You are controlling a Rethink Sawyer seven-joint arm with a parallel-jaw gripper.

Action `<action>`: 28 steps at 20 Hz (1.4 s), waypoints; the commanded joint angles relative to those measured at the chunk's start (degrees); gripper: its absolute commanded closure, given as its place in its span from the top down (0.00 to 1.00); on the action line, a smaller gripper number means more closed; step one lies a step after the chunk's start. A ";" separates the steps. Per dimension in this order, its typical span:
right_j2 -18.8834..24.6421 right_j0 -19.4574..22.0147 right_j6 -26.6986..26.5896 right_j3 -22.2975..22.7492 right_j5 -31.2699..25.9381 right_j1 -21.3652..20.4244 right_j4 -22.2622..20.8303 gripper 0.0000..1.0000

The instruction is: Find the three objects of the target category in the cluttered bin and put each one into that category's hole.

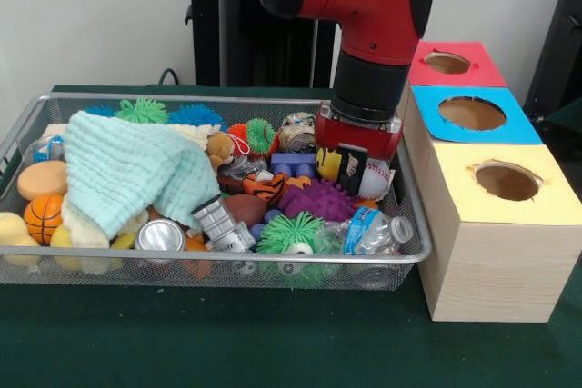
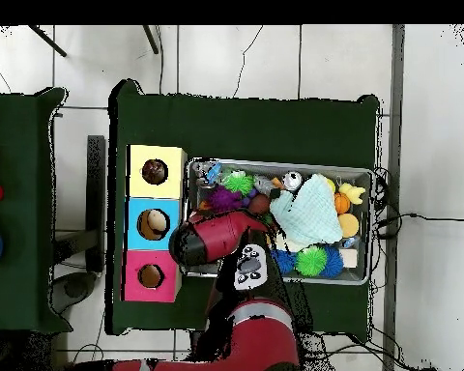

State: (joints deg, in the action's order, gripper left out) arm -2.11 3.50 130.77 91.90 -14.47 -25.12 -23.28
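Sawyer's gripper (image 1: 353,163) hangs low over the right end of the wire-mesh bin (image 1: 55,265); whether its black fingers are apart or together cannot be told. From the bin's left edge in the front view: a smooth orange basketball (image 1: 43,216), a nubbly mint cloth (image 1: 127,170), a shiny can (image 1: 160,235), a spiky purple ball (image 1: 320,199), a clear plastic bottle (image 1: 375,232). Right of the bin stand three pale wooden boxes, topped yellow (image 1: 506,184), blue (image 1: 471,114) and red (image 1: 449,64), each with a round hole. Only the overhead view shows the bin near the green table's (image 2: 246,121) middle; there the arm hides the gripper.
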 commanded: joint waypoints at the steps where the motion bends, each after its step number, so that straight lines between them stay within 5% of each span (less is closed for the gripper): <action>1: 3.77 -2.21 9.05 -1.05 1.99 6.63 5.19 0.00; 12: 3.32 -4.07 9.03 -1.10 2.46 6.94 10.26 0.00; 28: 8.86 0.70 3.12 -1.29 2.05 8.73 11.06 0.00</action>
State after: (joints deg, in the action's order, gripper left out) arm -4.13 1.99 130.77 90.84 -14.52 -23.66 -14.50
